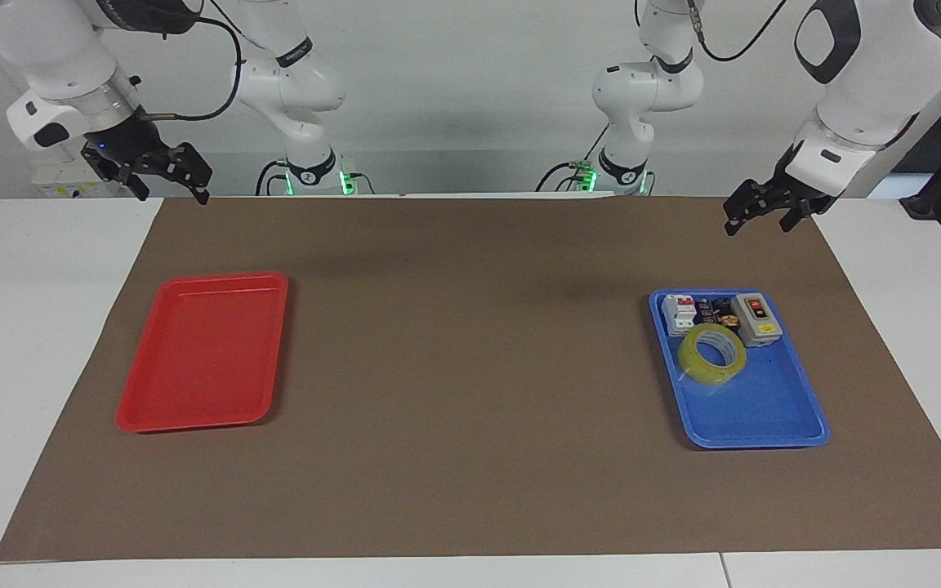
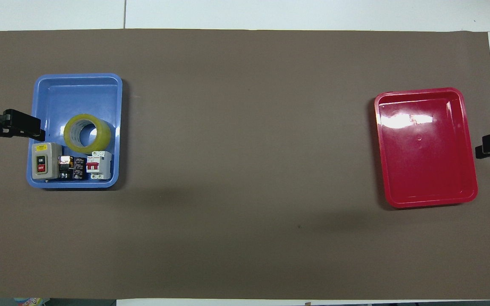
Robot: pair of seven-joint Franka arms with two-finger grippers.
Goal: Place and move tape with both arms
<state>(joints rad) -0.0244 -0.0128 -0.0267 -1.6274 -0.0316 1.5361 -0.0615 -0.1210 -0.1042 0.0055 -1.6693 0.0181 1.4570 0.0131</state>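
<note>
The tape (image 1: 711,353) (image 2: 86,134), a yellowish translucent roll, lies flat in the blue tray (image 1: 764,404) (image 2: 79,95) toward the left arm's end of the table. My left gripper (image 1: 758,224) (image 2: 21,126) hangs open and empty in the air, near the tray's outer side edge. My right gripper (image 1: 172,194) (image 2: 489,146) is also raised, open and empty, over the mat's edge near the red tray (image 1: 201,359) (image 2: 425,157). Neither gripper touches anything.
In the blue tray, nearer to the robots than the tape, sit a grey switch box (image 1: 756,318) (image 2: 46,160), a small black part (image 1: 715,311) (image 2: 72,168) and a white breaker (image 1: 680,312) (image 2: 98,165). The red tray holds nothing. A brown mat (image 1: 470,367) covers the table.
</note>
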